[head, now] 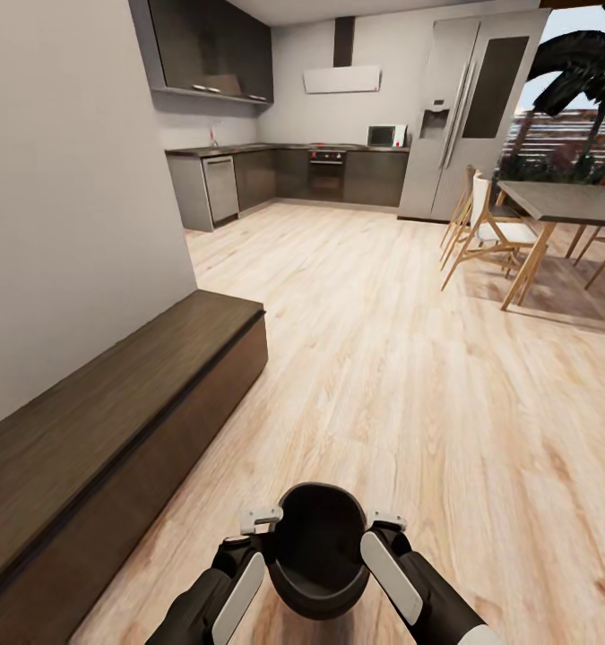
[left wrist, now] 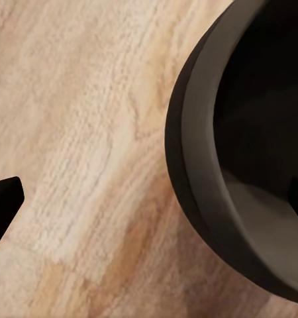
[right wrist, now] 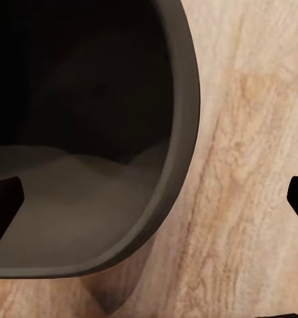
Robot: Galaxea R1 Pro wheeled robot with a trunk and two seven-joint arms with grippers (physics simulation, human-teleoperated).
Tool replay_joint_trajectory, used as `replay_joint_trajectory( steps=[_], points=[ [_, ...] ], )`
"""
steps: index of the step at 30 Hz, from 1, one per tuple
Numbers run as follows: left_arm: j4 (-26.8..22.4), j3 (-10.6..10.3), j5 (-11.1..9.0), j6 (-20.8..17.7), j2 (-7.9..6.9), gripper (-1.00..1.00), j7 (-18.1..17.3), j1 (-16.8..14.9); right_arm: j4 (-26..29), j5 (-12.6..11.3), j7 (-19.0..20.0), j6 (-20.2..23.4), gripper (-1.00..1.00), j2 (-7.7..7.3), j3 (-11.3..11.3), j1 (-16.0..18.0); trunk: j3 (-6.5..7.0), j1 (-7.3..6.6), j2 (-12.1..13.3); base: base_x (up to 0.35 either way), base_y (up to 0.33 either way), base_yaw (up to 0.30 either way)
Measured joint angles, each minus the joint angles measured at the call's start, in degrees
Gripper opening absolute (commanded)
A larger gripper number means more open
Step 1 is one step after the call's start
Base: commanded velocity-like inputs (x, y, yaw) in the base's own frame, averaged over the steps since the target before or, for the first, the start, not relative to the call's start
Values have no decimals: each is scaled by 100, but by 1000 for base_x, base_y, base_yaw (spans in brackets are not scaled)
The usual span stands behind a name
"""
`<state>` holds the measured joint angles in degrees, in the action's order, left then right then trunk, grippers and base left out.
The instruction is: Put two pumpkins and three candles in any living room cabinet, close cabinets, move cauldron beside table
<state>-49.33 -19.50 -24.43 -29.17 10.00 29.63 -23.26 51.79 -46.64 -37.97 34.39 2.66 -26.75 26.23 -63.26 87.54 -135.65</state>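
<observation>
The black cauldron (head: 320, 546) sits low in front of me over the wood floor, mouth up and empty. My left gripper (head: 255, 528) and right gripper (head: 383, 530) flank it, one on each side. In the left wrist view the left gripper (left wrist: 155, 199) is open, its fingers far apart astride the cauldron (left wrist: 255, 132) rim. The right gripper (right wrist: 155, 199) is open astride the opposite rim of the cauldron (right wrist: 76, 132). Along the left wall runs the long dark brown cabinet (head: 114, 421), its fronts shut. The pumpkins and candles are out of view.
A dining table (head: 562, 202) with wooden chairs (head: 486, 228) stands at the far right. Beyond it are a steel fridge (head: 468, 107) and grey kitchen counters (head: 275, 175). A white wall (head: 60, 179) rises above the cabinet. Wood floor (head: 383, 358) stretches ahead.
</observation>
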Motion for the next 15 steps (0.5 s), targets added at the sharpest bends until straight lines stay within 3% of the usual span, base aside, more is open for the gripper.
replay_joint_trajectory(
  steps=[5, 15],
  points=[
    [-2, 0, 0, 1, 0, 100, 0, 0, 0, 0, 0, 0, 100, 0, -7, 0, -90, 110, -201, 0, 0, 0],
    [-42, -214, 0, 4, 0, 100, -1, 0, 0, 0, -1, 0, 100, 1, -9, 0, -90, 110, -202, 0, -14, 0]
  ],
)
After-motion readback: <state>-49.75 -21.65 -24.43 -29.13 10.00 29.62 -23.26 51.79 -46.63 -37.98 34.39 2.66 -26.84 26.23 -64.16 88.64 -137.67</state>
